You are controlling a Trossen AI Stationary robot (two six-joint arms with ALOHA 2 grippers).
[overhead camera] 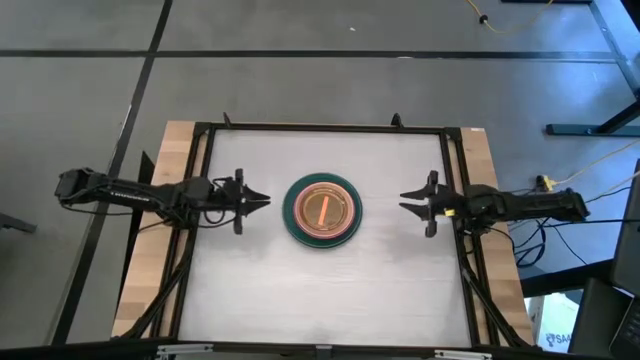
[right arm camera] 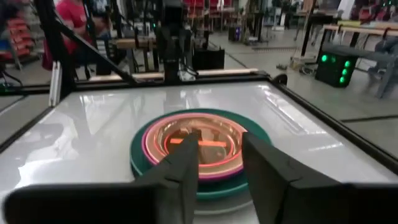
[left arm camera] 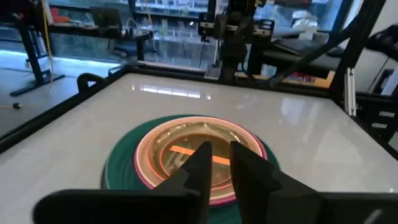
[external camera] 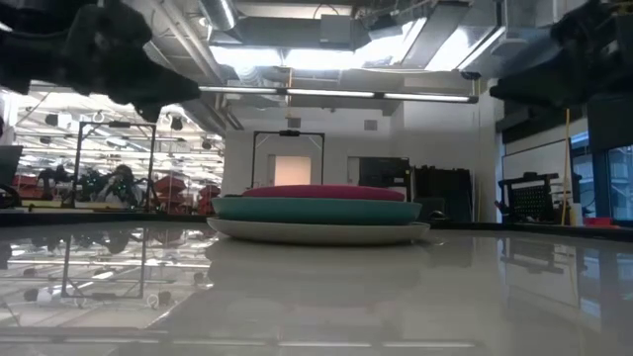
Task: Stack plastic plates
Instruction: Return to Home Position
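One stack of plastic plates [overhead camera: 322, 209] stands at the table's middle. In the low view a grey plate [external camera: 316, 232] rests on the table, with a teal-green one [external camera: 316, 210] and a magenta one [external camera: 316, 192] above it. From above, smaller peach and translucent orange plates [left arm camera: 198, 152] lie on top. My left gripper [overhead camera: 264, 200] hovers left of the stack, its fingers [left arm camera: 219, 167] a narrow gap apart. My right gripper [overhead camera: 404, 201] hovers right of the stack and is open [right arm camera: 221, 163]. Neither touches the plates.
A dark frame [overhead camera: 320, 127] runs round the white tabletop, with wooden strips [overhead camera: 175, 200] outside it on the left and right. Bare tabletop [overhead camera: 320, 290] lies on every side of the stack. Beyond the table are room fittings and cables.
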